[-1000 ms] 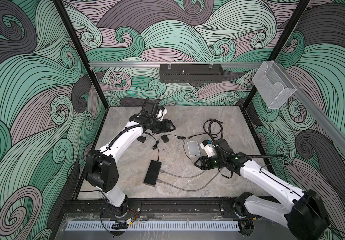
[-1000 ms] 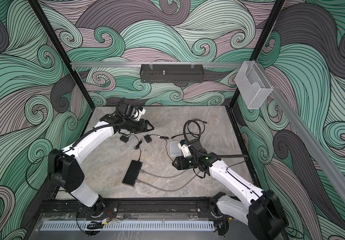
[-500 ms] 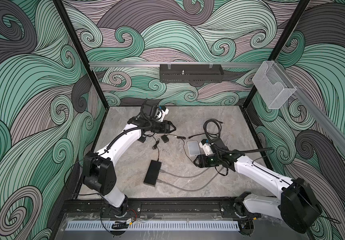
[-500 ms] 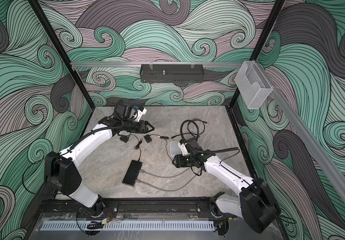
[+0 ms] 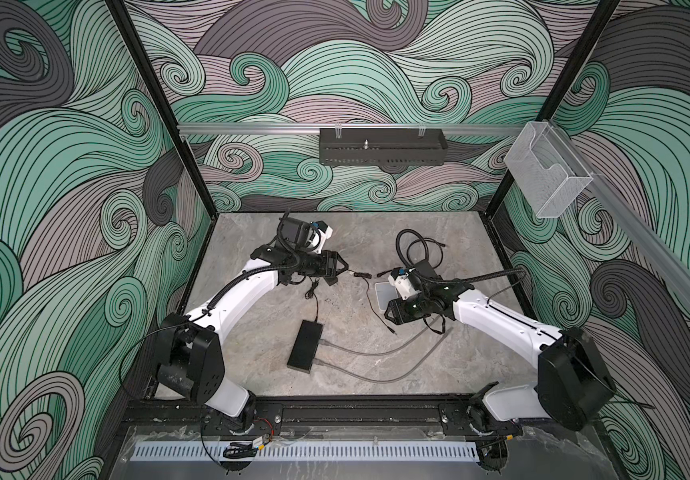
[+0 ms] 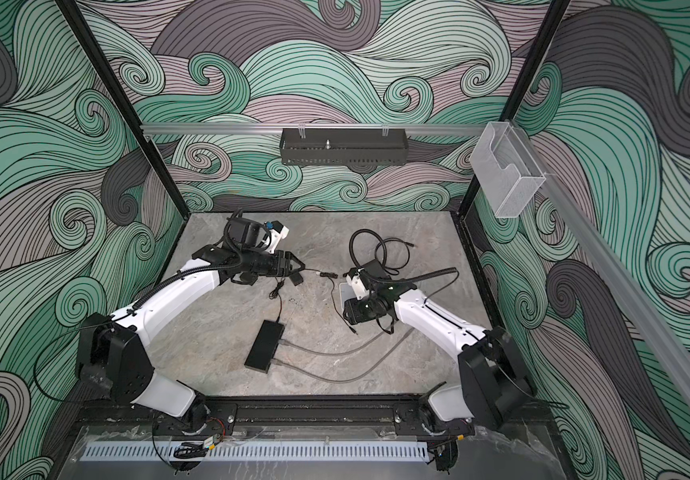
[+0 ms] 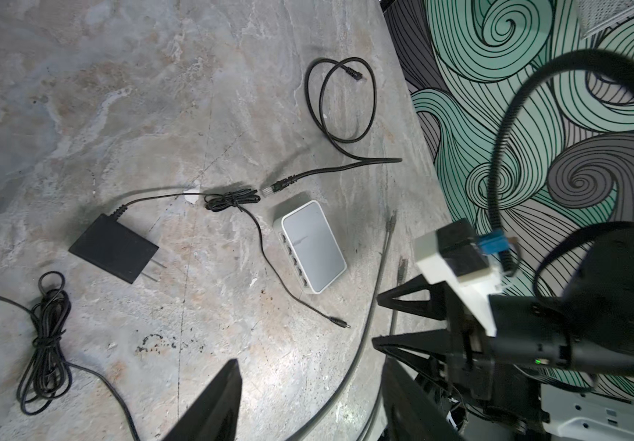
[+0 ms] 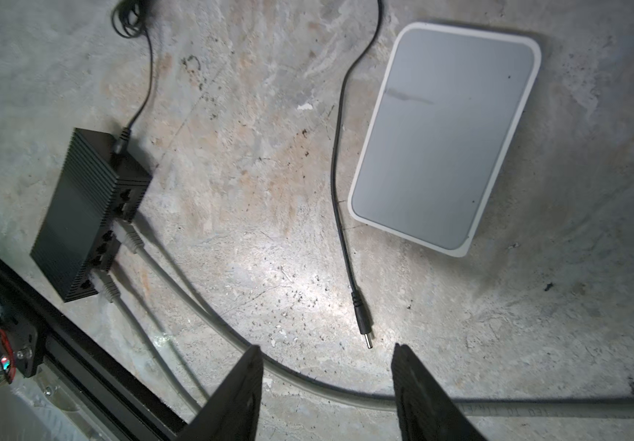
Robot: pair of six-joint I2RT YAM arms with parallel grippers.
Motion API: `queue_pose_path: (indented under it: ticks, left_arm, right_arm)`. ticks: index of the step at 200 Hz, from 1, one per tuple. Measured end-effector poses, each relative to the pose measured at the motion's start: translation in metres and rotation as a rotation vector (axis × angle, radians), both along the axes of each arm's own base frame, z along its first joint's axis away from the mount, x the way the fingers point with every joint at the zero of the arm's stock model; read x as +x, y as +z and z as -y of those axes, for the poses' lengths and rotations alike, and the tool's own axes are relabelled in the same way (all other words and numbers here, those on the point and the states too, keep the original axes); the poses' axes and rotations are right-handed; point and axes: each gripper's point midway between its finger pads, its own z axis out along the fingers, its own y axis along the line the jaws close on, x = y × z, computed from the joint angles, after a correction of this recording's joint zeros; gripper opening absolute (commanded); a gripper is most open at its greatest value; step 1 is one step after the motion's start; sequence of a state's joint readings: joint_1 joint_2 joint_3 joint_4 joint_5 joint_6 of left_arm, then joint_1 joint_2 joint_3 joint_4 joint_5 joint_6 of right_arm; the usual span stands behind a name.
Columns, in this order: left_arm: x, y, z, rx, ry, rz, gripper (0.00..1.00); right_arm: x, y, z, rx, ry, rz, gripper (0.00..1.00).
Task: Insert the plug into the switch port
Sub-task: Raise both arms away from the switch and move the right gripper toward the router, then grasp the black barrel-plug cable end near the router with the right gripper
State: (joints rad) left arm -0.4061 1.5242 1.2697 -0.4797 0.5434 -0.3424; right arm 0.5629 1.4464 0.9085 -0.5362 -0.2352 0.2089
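One plug [image 8: 361, 317], one white switch [image 8: 441, 133] and one black switch [image 8: 78, 214] lie apart.

Bare tabletop [image 8: 250, 191] around barrel plug [image 8: 361, 317], grey cable [image 8: 308, 383] curving just past its tip, white switch [image 8: 445, 137] near its cord

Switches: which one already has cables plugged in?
The black switch: two grey Ethernet cables and a black power lead enter it. The white switch shows only empty ports.
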Motion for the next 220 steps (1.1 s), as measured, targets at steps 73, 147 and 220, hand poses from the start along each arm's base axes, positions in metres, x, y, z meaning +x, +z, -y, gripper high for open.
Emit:
queue_pose_path:
  ticks: [73, 147, 220]
  left_arm:
    - [-0.011, 0.004, 0.006, -0.037, -0.058, -0.023, 0.61]
    - [-0.018, 0.011, 0.011, -0.086, -0.076, -0.055, 0.62]
    - [-0.025, 0.042, 0.012, -0.167, -0.068, -0.006, 0.62]
  right_arm:
    - [-0.011, -0.039, 0.004, -0.157, 0.052, -0.048, 0.52]
    - [-0.024, -0.062, 0.005, -0.305, 0.076, -0.044, 0.41]
    - [-0.033, -0.069, 0.008, -0.351, 0.032, -0.031, 0.14]
